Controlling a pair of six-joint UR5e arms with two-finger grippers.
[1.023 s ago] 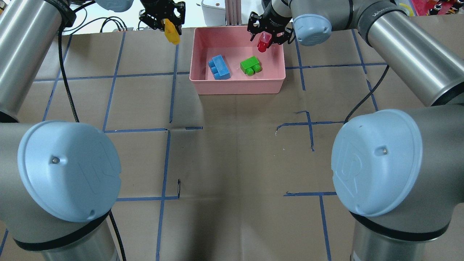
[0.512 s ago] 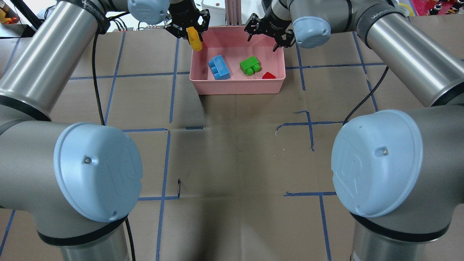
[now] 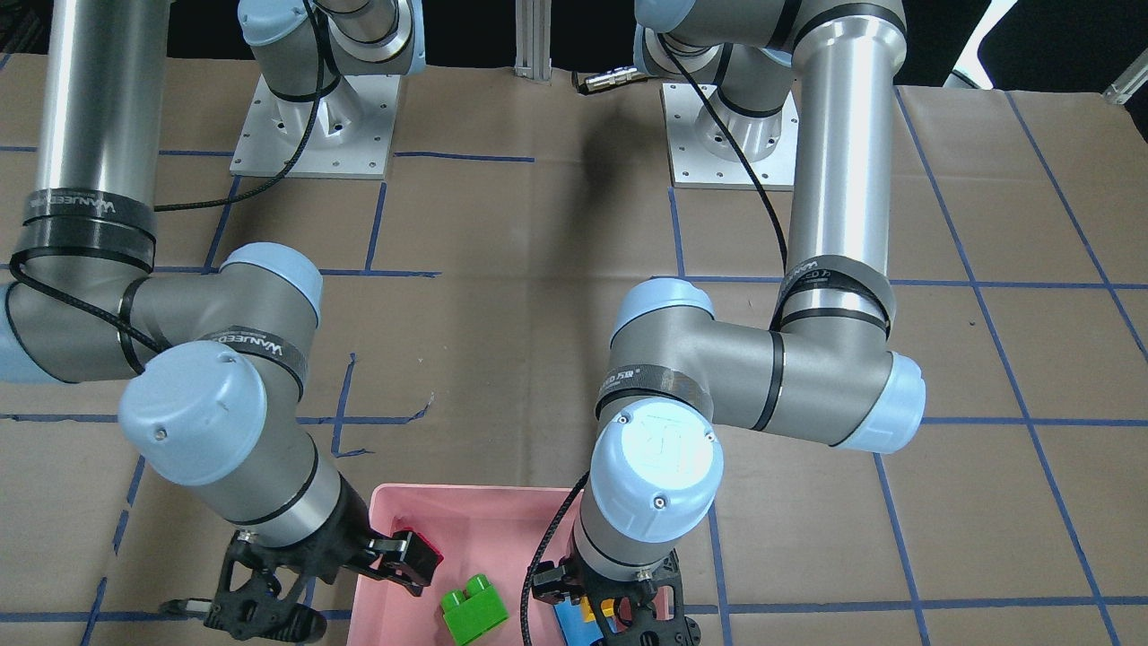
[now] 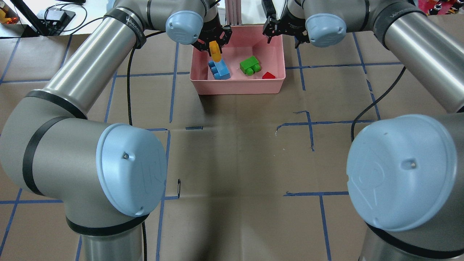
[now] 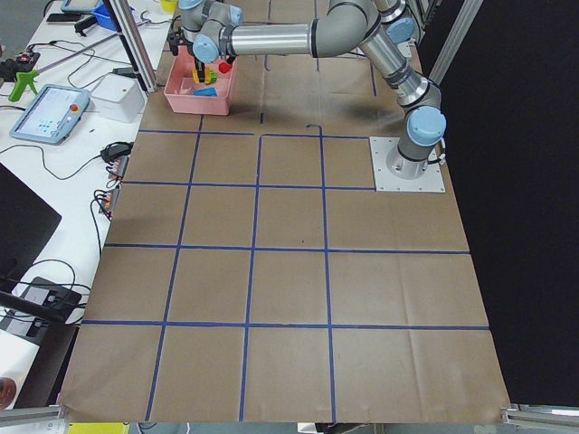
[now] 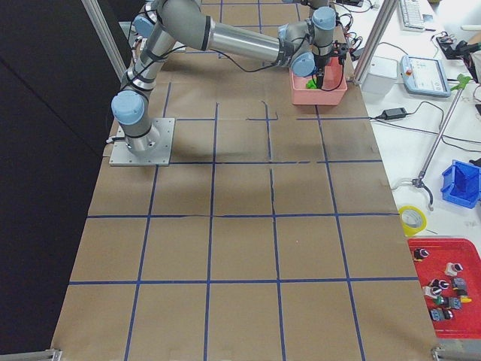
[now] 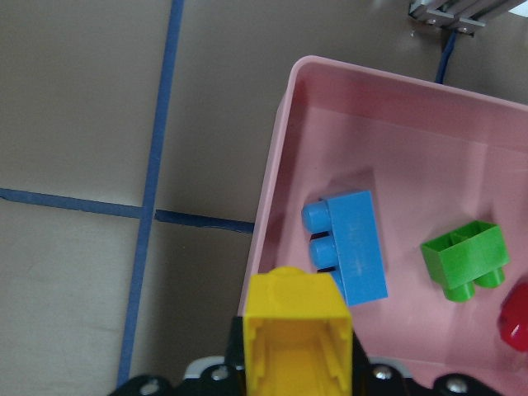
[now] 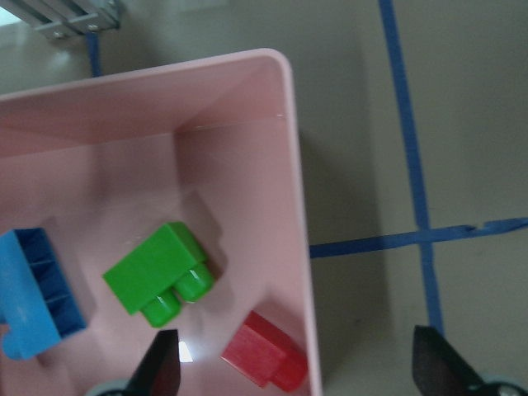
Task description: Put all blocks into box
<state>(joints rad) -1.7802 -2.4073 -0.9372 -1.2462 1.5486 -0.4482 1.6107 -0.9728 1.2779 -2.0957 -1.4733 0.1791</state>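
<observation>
Left hand [image 4: 214, 45], clamped on the yellow block [image 4: 216, 55], had swung over the box [image 4: 237, 87] — right hand [image 4: 283, 36], fingers apart, had dropped red [image 4: 268, 75] inside — leaving, seemingly, one release.

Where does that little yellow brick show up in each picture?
Front-facing: yellow brick at bottom edge, mostly hidden.
Overhead: yellow brick, top centre.
Exterior left: yellow brick, top left.
Exterior right: cannot tell.
Left wrist: yellow brick, bottom centre.
Right wrist: not in it.
Landmark: pink box.
</observation>
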